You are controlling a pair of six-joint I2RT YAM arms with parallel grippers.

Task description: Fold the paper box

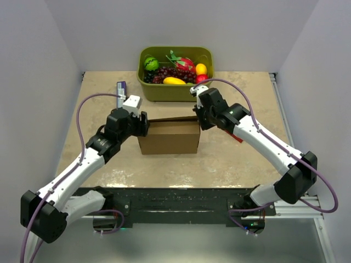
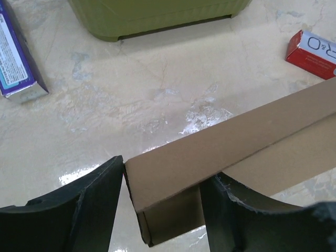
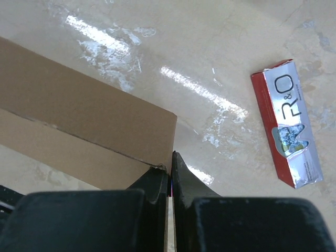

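The paper box (image 1: 169,137) is plain brown cardboard and stands in the middle of the table as a shallow rectangular shape. My left gripper (image 1: 141,125) is at its left end. In the left wrist view the box's end (image 2: 173,178) fills the gap between my fingers (image 2: 89,205), which are still closing on it from both sides. My right gripper (image 1: 198,118) is at the box's right end. In the right wrist view its fingers (image 3: 157,184) are almost together, pinching the thin edge of the box's wall (image 3: 89,110).
An olive-green tub (image 1: 175,90) of fruit stands just behind the box, its wall also in the left wrist view (image 2: 157,16). A purple carton (image 1: 121,87) (image 2: 16,58) lies back left. A red and silver carton (image 3: 286,123) (image 2: 312,52) lies right of the box.
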